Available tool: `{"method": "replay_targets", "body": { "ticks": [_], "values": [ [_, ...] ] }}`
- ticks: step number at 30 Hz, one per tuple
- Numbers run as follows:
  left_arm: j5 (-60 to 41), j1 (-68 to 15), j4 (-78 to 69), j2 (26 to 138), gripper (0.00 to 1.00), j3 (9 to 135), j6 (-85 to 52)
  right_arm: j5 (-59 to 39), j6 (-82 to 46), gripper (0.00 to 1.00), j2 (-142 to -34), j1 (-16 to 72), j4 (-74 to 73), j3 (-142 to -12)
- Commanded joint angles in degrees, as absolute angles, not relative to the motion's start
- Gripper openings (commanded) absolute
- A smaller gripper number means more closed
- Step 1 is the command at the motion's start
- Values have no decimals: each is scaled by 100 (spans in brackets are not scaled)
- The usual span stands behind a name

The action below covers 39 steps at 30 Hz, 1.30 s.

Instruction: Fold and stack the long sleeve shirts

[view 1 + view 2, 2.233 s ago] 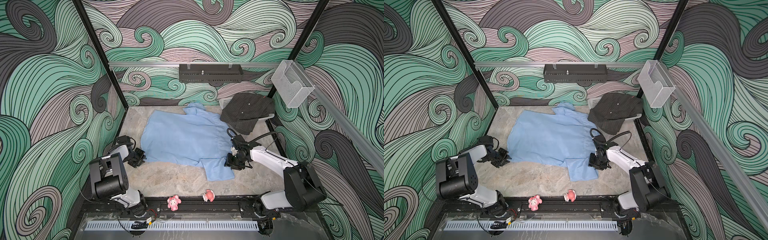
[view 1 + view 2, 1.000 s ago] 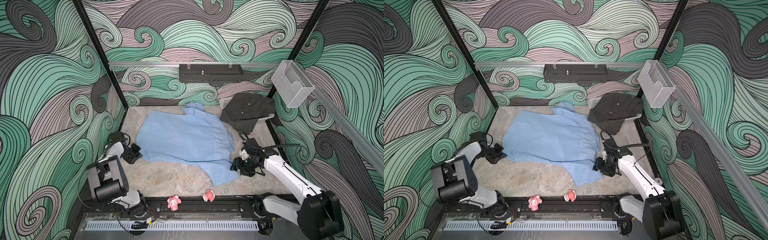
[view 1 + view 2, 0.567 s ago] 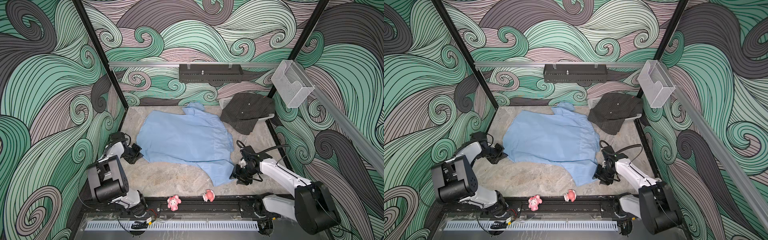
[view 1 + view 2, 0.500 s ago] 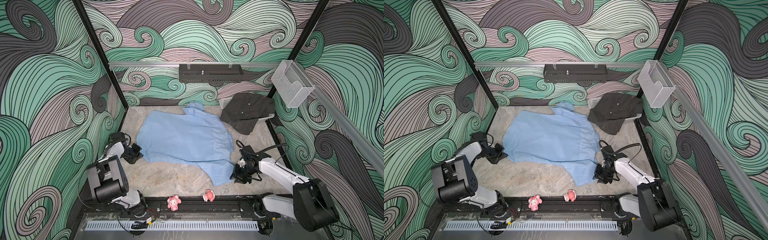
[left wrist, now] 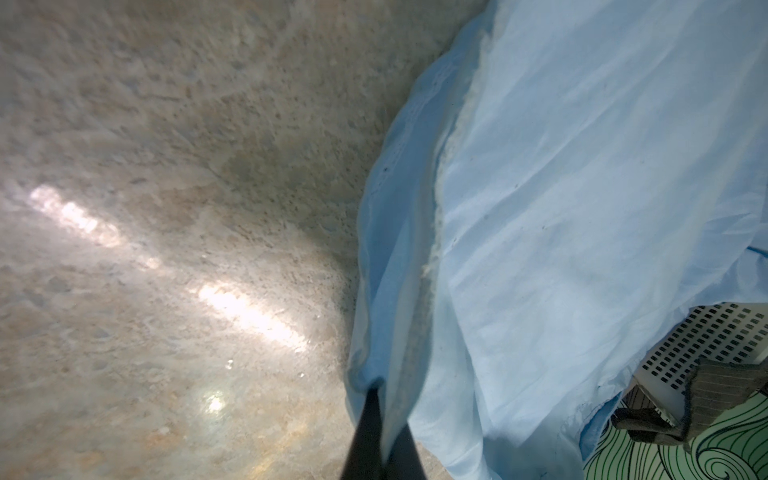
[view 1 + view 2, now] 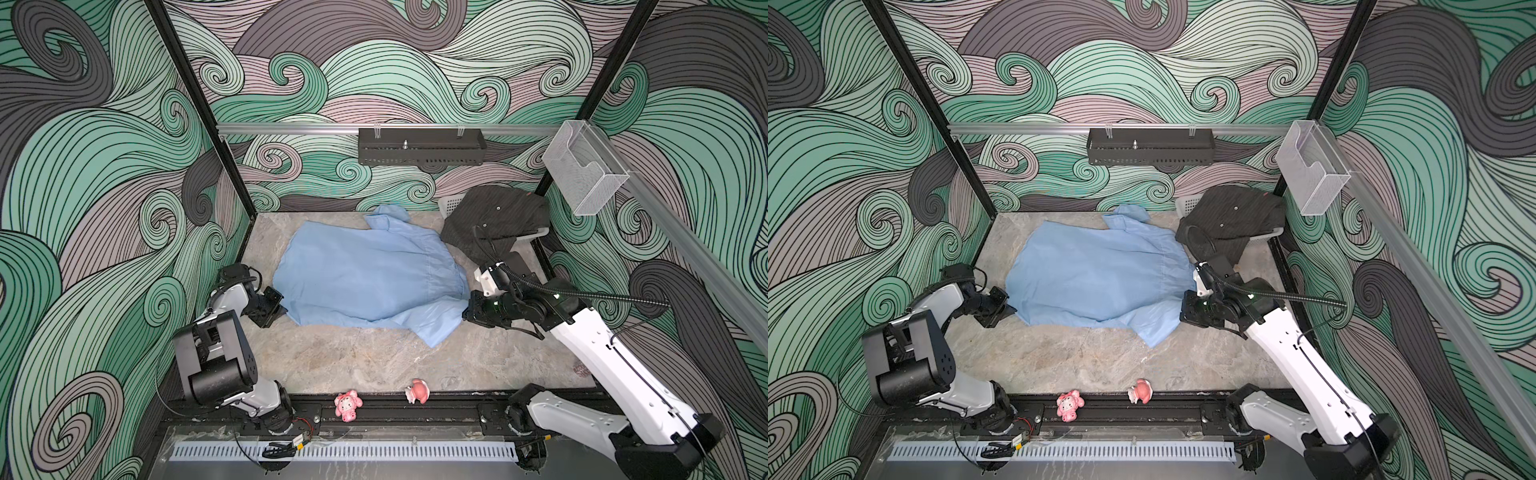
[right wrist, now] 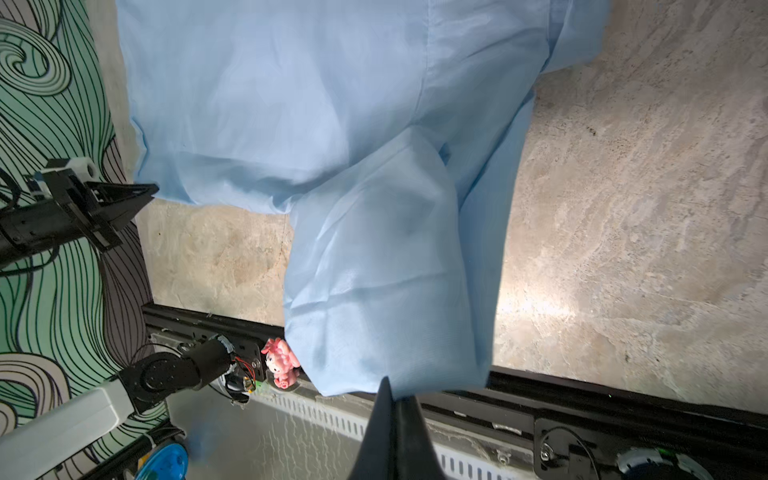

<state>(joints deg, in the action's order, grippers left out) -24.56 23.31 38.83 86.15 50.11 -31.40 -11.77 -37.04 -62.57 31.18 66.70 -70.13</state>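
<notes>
Right claw [image 6: 466, 311] shifted, pinching light blue shirt [image 6: 365, 274] sleeve; charcoal shirt [image 6: 494, 220] beyond.

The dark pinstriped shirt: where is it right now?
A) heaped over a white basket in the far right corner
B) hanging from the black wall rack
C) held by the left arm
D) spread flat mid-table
A: the dark pinstriped shirt lies crumpled over the white basket in that corner.

We see the blue shirt [image 6: 365, 274] is thin, smooth cloth with a soft shine. The dark shirt [image 6: 494, 216] is matt cloth with fine stripes. The table [image 6: 353, 361] looks like rough stone, glossy where light hits. The basket [image 6: 451, 204] is white plastic. The rail [image 6: 291, 129] is dull metal.
</notes>
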Motion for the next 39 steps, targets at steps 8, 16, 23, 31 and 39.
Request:
{"method": "replay_targets", "body": {
  "ticks": [8, 16, 23, 31, 39],
  "values": [
    [-2540, 2293, 3953, 8675, 0, 5060, -3076, -831, -4034, 0, -7305, 4605, 7552, -9247],
    [-2549, 2290, 3940, 8653, 0, 5045, -3078, -1010, -4235, 0, -8086, 5395, 6834, -9050],
    [-2531, 2294, 3949, 8657, 0, 5049, -3067, -1628, -4490, 0, -8872, 6234, 5841, -8608],
    [-2523, 2294, 3961, 8657, 0, 5054, -3059, -1592, -4231, 49, -8329, 6381, 5687, -7693],
    [-2505, 2290, 3957, 8657, 0, 5049, -3059, -692, -4024, 61, -7190, 5151, 5817, -6768]
  ]
}}
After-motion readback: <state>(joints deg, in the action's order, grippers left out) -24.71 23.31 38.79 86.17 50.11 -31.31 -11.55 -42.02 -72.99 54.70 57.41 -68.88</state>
